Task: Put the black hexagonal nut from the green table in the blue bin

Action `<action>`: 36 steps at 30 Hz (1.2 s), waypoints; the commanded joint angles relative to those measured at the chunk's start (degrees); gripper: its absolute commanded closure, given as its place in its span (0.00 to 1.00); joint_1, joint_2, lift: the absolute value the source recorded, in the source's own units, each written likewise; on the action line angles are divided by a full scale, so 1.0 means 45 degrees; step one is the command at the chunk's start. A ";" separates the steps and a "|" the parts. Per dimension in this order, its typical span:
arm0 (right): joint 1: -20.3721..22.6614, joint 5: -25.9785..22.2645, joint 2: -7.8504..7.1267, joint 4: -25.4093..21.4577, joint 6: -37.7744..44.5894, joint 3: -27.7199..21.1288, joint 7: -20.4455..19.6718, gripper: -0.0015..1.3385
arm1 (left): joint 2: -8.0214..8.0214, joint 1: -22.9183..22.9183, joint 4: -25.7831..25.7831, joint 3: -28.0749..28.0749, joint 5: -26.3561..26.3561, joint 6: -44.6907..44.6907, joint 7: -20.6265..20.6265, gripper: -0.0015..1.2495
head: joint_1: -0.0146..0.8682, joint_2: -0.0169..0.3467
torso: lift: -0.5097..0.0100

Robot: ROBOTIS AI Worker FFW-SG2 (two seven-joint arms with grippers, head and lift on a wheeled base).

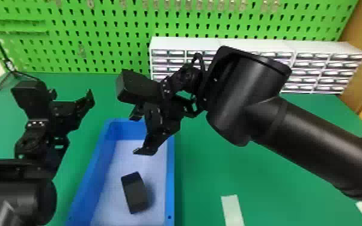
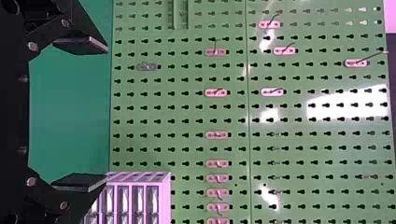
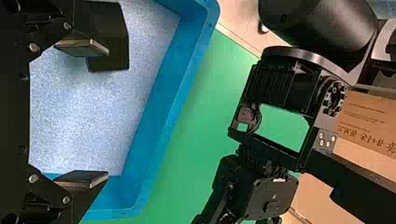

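Green pegboard (image 1: 105, 45) is seen across the top of the head view, with white drawer units (image 1: 318, 48) at upper right, partly covered by the right arm (image 1: 309, 144). Across the green table (image 1: 207, 174), a pale strip (image 1: 233, 210) is cut off at the bottom edge. At lower centre, the blue bin (image 1: 170, 180) is also cropped there, its far end partly masked by the right gripper (image 1: 139, 133). Inside, the black hexagonal nut (image 1: 136, 195) is shown lying as a blocky shape; its six sides cannot be made out. In the right wrist view, it is partly hidden by a finger. Both the right gripper and the left gripper (image 1: 71, 96), at left, are held with fingers spread.
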 commanded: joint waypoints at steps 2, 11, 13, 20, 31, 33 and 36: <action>0.0005 0.0005 -0.0014 0.0000 0.0000 -0.0007 0.0019 0.26 | 0.0002 0.0014 0.0000 0.0001 0.0020 0.0000 0.0000 0.23 | 0.79 0.12 | 0.80; 0.0024 0.0005 -0.0014 0.0000 0.0000 -0.0007 0.0000 0.26 | 0.0002 0.0014 0.0000 0.0001 0.0020 0.0000 0.0000 0.23 | 0.79 0.12 | 0.80; 0.0024 0.0005 -0.0014 0.0000 0.0000 -0.0007 0.0000 0.26 | 0.0002 0.0014 0.0000 0.0001 0.0020 0.0000 0.0000 0.23 | 0.79 0.12 | 0.80; 0.0044 0.0063 -0.0014 0.0000 -0.0039 -0.0105 0.0000 0.26 | 0.0002 0.0014 0.0000 0.0020 0.0020 0.0000 0.0000 0.23 | 0.79 0.12 | 0.80; 0.0591 0.0298 -0.0131 0.0000 -0.0039 -0.1628 0.0293 0.26 | 0.0002 0.0034 -0.0039 0.0020 0.0020 0.0000 0.0000 0.23 | 0.79 0.12 | 0.80; 0.0805 0.0591 -0.0131 0.0019 -0.0039 -0.2214 0.0527 0.26 | 0.0002 0.0034 -0.0059 0.0020 0.0020 0.0000 0.0000 0.23 | 0.79 0.12 | 0.80; 0.1255 0.0669 -0.0111 0.0058 0.0020 -0.3327 0.0781 0.26 | 0.0002 0.0014 -0.0078 0.0020 0.0020 0.0000 0.0000 0.23 | 0.79 0.12 | 0.80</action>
